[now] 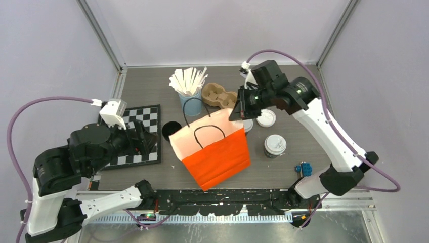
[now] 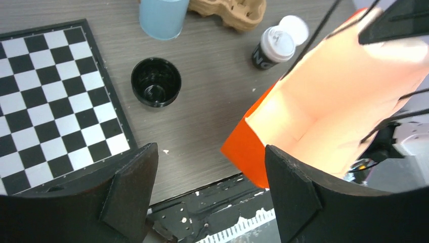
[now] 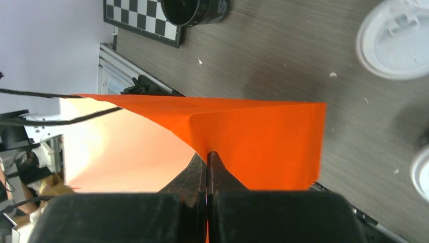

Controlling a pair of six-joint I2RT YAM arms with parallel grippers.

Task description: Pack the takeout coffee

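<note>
Standing on the tabletop just right of the orange bag, a lidded cup sits outside it; right end effector pinches the bag's rim, left end effector hangs open and empty over the chessboard.

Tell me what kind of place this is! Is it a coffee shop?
Probably a robot test bench, not a café. Plain walls and a metal frame box in the table. The right pincer pinches an orange bag. A lidded coffee cup shares the tabletop with a chessboard.
</note>
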